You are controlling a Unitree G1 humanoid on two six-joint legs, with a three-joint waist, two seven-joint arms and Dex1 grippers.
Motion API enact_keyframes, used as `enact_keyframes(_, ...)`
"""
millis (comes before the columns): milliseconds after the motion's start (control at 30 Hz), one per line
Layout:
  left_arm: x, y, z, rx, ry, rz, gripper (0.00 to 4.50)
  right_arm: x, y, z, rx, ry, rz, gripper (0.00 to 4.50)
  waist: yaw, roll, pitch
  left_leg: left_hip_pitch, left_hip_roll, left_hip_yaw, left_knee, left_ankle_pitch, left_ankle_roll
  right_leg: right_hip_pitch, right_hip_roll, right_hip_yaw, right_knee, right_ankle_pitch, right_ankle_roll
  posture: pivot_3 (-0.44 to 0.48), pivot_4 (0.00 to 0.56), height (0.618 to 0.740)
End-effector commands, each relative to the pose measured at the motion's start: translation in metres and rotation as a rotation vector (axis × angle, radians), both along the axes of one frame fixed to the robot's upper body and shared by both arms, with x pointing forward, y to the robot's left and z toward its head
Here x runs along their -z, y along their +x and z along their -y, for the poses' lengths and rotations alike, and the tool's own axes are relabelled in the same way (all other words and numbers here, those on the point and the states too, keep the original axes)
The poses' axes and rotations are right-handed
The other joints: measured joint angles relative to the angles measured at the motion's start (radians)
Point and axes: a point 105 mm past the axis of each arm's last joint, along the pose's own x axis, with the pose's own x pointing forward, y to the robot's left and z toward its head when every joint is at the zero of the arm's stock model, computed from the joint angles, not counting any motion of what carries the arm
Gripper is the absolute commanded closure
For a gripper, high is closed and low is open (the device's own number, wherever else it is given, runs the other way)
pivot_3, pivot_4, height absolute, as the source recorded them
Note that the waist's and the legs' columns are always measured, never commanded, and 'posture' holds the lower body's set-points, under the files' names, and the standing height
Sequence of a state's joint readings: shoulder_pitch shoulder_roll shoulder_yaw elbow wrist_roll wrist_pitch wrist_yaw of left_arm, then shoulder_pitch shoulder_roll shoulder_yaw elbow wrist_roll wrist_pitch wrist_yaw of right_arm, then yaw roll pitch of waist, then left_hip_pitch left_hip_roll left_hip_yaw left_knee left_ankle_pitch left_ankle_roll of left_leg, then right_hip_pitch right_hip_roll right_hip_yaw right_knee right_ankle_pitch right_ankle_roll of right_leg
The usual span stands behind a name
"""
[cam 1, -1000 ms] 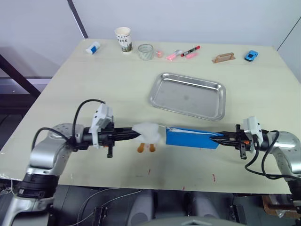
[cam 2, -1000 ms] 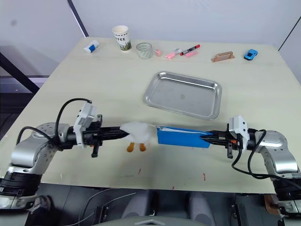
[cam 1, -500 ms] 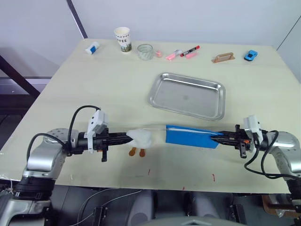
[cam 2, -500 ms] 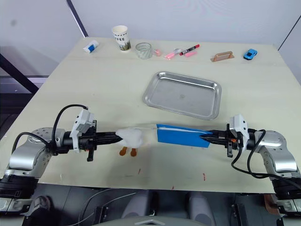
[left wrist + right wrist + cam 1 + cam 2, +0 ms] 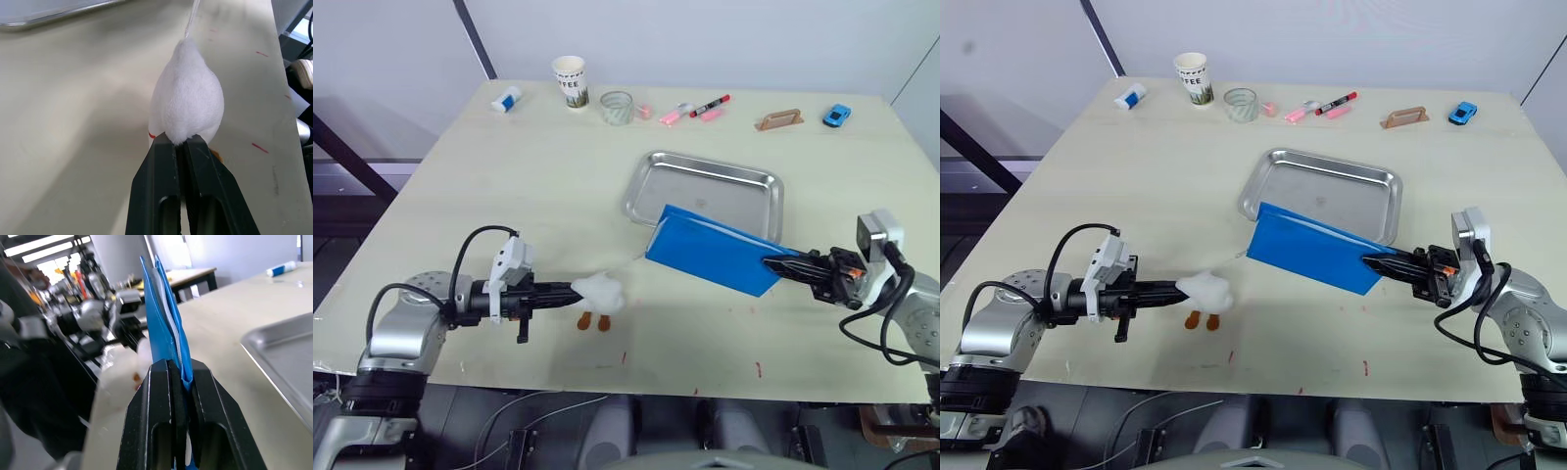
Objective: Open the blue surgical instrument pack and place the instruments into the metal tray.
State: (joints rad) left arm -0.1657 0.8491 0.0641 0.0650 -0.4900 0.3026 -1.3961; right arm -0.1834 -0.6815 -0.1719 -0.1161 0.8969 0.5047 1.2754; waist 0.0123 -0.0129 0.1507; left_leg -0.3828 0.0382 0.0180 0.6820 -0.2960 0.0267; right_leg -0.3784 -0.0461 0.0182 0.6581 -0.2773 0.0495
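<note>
One blue pack (image 5: 715,252), one metal tray (image 5: 705,192), one paper cup (image 5: 570,81), one glass (image 5: 617,108), one toy car (image 5: 836,116)

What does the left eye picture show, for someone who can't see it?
The right gripper holds the blue surgical instrument pack tilted above the table, near the metal tray. The left gripper pinches a white fluffy pull.

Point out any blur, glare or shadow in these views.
Right wrist view: background behind the blue pack is blurred and backlit, with bright ceiling lights. Left wrist view: the white plush is sharp, the table's far end soft. Left eye view: the metal tray has only a soft sheen.
</note>
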Motion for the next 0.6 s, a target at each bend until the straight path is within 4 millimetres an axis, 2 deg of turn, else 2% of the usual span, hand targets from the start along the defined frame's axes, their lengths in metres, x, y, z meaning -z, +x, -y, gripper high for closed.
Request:
enact_keyframes(33,0.003,0.002,-0.012,-0.024,0.044,-0.004,4.48,-0.023,-0.002,0.011,0.031,0.032,0.091,4.5,0.0,0.0,0.0,0.0,0.0,0.0,0.0,0.0,0.0,0.0,0.0,0.0,0.0,0.0,0.0,0.0,0.15,0.74)
enact_keyframes(200,-0.003,0.01,-0.016,-0.025,0.05,0.033,4.48,-0.009,0.0,0.01,0.044,-0.079,0.112,4.5,0.001,0.0,0.0,0.0,0.0,0.0,0.0,0.0,0.0,0.0,0.0,0.0,0.0,0.0,0.0,0.0,0.15,0.74)
enact_keyframes(333,-0.005,0.013,-0.02,0.01,0.075,0.023,4.48,0.011,0.003,0.007,0.049,-0.212,0.163,4.5,0.0,0.0,0.0,0.0,-0.001,0.0,0.0,0.0,0.0,0.0,0.001,0.0,0.0,0.0,0.0,0.0,0.15,0.74)
enact_keyframes(433,-0.002,0.016,-0.021,0.018,0.084,-0.004,4.48,0.027,0.004,0.004,0.042,-0.288,0.182,4.5,0.0,0.0,0.0,0.0,-0.001,0.001,0.0,0.0,0.0,0.0,0.001,0.0,0.0,0.0,0.0,0.0,0.15,0.74)
enact_keyframes(600,0.003,0.015,-0.02,0.036,0.088,-0.041,4.48,0.04,0.003,-0.004,0.015,-0.352,0.195,4.5,0.0,0.0,0.0,0.0,-0.001,0.001,0.0,0.0,0.0,0.0,0.002,0.0,0.0,0.0,0.0,0.0,0.15,0.74)
